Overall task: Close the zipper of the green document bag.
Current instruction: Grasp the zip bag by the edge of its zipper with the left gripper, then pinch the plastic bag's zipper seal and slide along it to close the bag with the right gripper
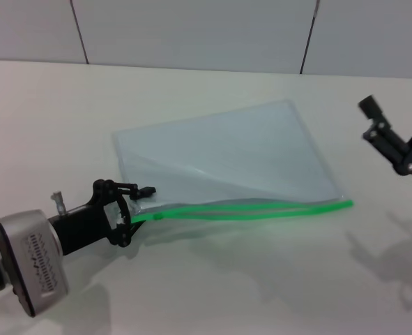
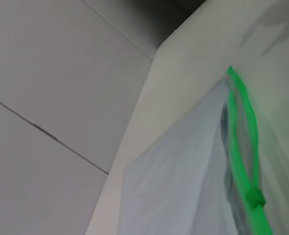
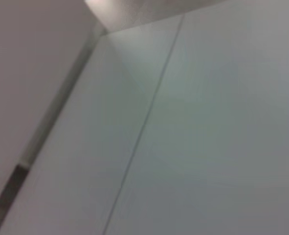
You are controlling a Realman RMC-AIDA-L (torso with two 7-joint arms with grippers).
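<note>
My left gripper (image 1: 132,213) is low on the worktop (image 1: 45,118) at the left end of the zipper (image 1: 261,208), on the bag corner toward the worktop's left-front. Fingers look clamped onto that corner of the green document bag (image 1: 226,150), right where the green strip ends, though one finger seems to sit above the film and one under it, so I judge it a pinch on the bag end rather than on the slider.

Step in hand, as I read it: anchoring the bag's end so the zip can be run. Zipper not closed yet: the two green tracks part along the middle and meet at the slider and at the far right tip.

A small green knob, probably the slider (image 2: 255,197), sits on the strip just beside my left fingers in the left wrist view.

My right gripper (image 1: 394,143) hangs in the air above the worktop's right edge, well apart from the bag, fingers spread, holding nothing. Its wrist view shows only wall.

Next move calls for the right gripper to come down to the slider and draw it along the strip toward the right tip while I keep the left end pinned flat.

Bag lies flat mid-worktop, turned at an angle, translucent pale blue, green edge facing the front, slightly lifted and creased near my left fingers.
</note>
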